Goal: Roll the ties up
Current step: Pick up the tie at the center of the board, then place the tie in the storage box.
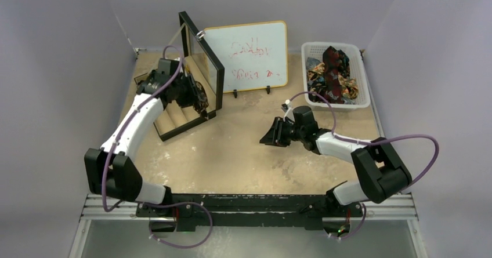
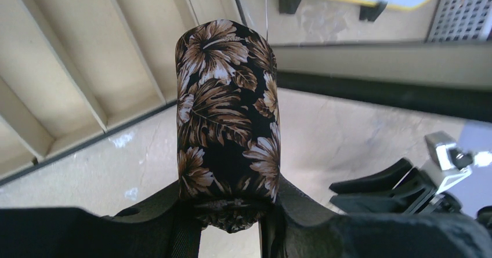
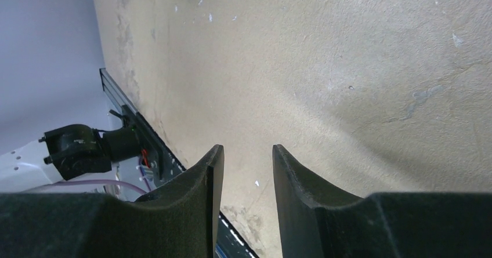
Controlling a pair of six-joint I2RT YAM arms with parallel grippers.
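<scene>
The left hand pinches a rolled tie, black with brown flowers and leaves; the roll stands out past its fingertips. Just beyond that hand and to its left lies a slatted tray, and a whiteboard stands further right. The right hand hovers over the bench, fingers spread with nothing between them. Beyond it to the right, a white basket holds loose ties.

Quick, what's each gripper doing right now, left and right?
Left gripper: closed on a rolled tie, black with brown flowers.
Right gripper: open, holding nothing.
</scene>
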